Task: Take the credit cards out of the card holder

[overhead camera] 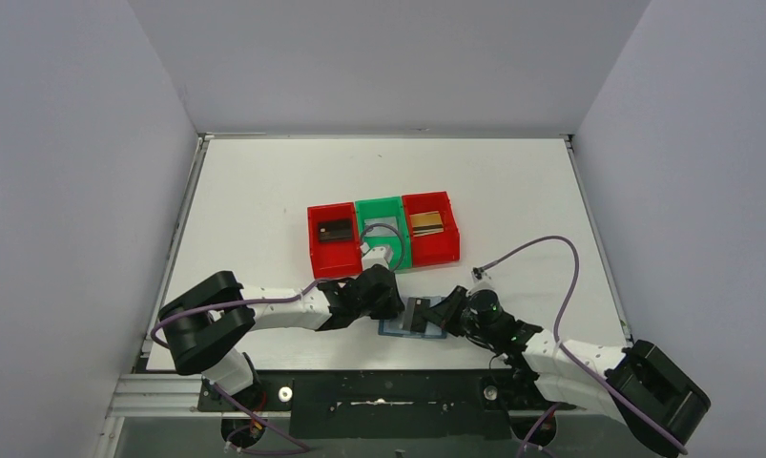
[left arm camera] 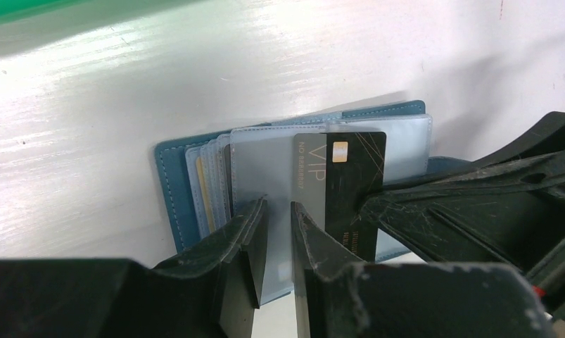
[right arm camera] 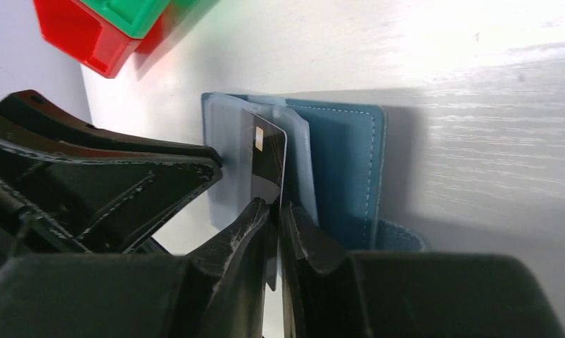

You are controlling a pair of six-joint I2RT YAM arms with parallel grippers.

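Observation:
The teal-blue card holder (overhead camera: 394, 330) lies open near the table's front edge, its clear sleeves fanned out (left arm camera: 170, 190) (right arm camera: 350, 162). A black credit card (left arm camera: 350, 176) (right arm camera: 265, 162) sticks partly out of a sleeve. My right gripper (right arm camera: 276, 208) (overhead camera: 447, 313) is shut on that card's edge, coming from the right. My left gripper (left arm camera: 279, 211) (overhead camera: 390, 303) comes from the left, its jaws narrowly apart and closed on a translucent sleeve of the holder. A yellowish card edge shows in a sleeve further left.
Three joined bins stand behind the holder. The left red bin (overhead camera: 314, 253) holds a dark card, the green bin (overhead camera: 379, 203) is in the middle, and the right red bin (overhead camera: 436, 250) holds a gold-brown card. A purple cable loops over the table at the right.

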